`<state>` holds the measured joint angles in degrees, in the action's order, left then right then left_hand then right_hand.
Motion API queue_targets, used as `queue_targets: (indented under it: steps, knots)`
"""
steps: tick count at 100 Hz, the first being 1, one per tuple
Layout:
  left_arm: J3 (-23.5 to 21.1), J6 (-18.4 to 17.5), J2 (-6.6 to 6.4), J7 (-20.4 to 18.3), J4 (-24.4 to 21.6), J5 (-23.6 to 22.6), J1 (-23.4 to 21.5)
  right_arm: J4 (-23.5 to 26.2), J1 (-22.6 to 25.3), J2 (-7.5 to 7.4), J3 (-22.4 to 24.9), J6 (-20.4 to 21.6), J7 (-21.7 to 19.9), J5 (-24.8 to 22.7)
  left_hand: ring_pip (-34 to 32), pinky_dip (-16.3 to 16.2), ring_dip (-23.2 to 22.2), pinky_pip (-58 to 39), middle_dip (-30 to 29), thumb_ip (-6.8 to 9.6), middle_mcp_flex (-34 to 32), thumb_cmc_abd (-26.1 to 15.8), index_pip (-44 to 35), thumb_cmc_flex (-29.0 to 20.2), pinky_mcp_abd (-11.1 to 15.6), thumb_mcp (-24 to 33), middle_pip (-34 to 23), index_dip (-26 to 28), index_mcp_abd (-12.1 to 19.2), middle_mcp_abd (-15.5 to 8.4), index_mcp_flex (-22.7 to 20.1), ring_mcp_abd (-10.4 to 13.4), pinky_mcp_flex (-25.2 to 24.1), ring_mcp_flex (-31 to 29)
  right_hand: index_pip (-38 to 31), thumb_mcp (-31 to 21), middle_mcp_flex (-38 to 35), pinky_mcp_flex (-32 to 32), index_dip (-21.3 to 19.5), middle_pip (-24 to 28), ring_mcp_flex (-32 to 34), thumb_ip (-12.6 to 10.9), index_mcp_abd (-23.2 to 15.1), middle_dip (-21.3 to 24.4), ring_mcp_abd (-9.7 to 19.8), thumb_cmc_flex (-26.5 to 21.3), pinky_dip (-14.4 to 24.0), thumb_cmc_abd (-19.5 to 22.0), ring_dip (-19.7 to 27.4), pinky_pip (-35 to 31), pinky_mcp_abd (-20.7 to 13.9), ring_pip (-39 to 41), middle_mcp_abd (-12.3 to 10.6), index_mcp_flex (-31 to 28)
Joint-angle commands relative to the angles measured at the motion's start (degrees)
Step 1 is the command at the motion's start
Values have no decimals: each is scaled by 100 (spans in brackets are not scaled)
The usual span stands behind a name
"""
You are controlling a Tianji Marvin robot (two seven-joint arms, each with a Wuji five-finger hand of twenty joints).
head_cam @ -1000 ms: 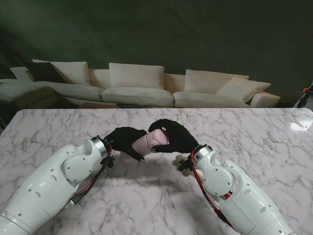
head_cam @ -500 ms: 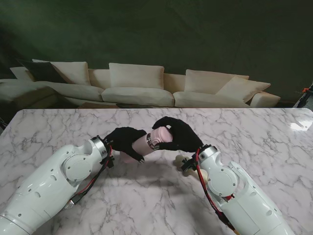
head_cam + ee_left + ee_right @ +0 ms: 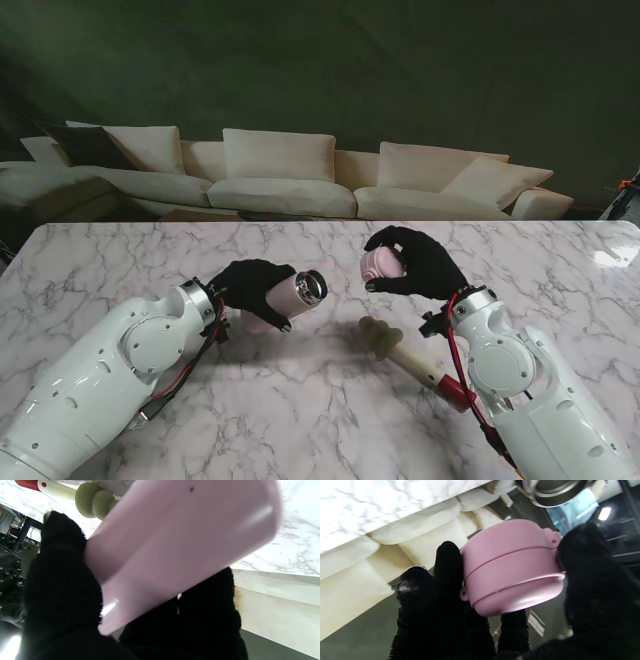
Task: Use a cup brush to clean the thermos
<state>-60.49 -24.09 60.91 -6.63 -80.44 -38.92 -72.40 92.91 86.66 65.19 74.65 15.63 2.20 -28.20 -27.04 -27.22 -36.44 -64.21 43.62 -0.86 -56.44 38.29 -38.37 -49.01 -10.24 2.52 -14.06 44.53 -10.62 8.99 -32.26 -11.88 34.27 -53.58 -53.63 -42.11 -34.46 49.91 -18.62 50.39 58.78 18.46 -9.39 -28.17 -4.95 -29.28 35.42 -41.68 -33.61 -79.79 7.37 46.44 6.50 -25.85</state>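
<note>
Lid (image 3: 381, 265) is off the thermos (image 3: 290, 294) now, right hand (image 3: 415, 265) pulls it away rightward, uncovering the brush (image 3: 405, 352) on the table.

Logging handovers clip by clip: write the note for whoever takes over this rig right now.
Left hand: shut on the thermos, held tilted off the table, open mouth toward the right hand.
Right hand: shut on the lid, held in the air, clear of the thermos.
Brush: lying on the table nearer to me than the lid, untouched.
Done: lid off.
Left: put the lid down, take the brush, scrub inside the thermos.
</note>
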Motion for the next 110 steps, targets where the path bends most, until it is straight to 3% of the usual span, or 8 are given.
queue_targets:
  steps: [1, 26, 59, 110]
  knots:
    - [24, -38, -2, -66, 5, 6, 48, -120, -7, -126, 127, -115, -51, -60, -992, -141, -349, -315, 162, 352, -65, -1994, -824, -2132, 762, 1906, -358, 282, 1165, -329, -534, 642, 122, -476, -880, -1163, -332, -32, -149, 217, 358, -498, -724, -176, 806, -1388, 95, 872, -121, -92, -243, 238, -439, -596]
    - [50, -39, -3, -91, 21, 24, 65, -878, -387, -258, 274, -453, -309, -752, -996, -142, -349, -315, 158, 358, -62, -1993, -825, -2120, 756, 1918, -364, 282, 1160, -319, -533, 644, 126, -483, -908, -1141, -401, -11, -81, 199, 368, -507, -747, -235, 835, -1399, 89, 881, -131, -102, -285, 240, -460, -718]
    - [18, -61, -1, -43, 50, -2, 49, -2326, -1078, -330, -172, -792, -124, -1332, -1000, -142, -349, -313, 157, 358, -65, -1994, -830, -2113, 768, 1929, -376, 283, 1162, -317, -538, 640, 123, -482, -971, -1167, -416, -47, -44, 198, 311, -509, -871, -315, 856, -1426, 61, 898, -130, -71, -308, 228, -522, -757]
    - [59, -51, 3, -34, 88, 15, 59, -3405, -1521, -337, -874, -1121, 164, -1465, -1018, -148, -354, -327, 156, 356, -58, -1996, -832, -2101, 764, 1957, -392, 285, 1149, -306, -537, 642, 127, -488, -1053, -1109, -244, -419, -15, 96, -153, -502, -911, -248, 738, -1387, -17, 1012, -18, 100, -264, 14, -565, -803]
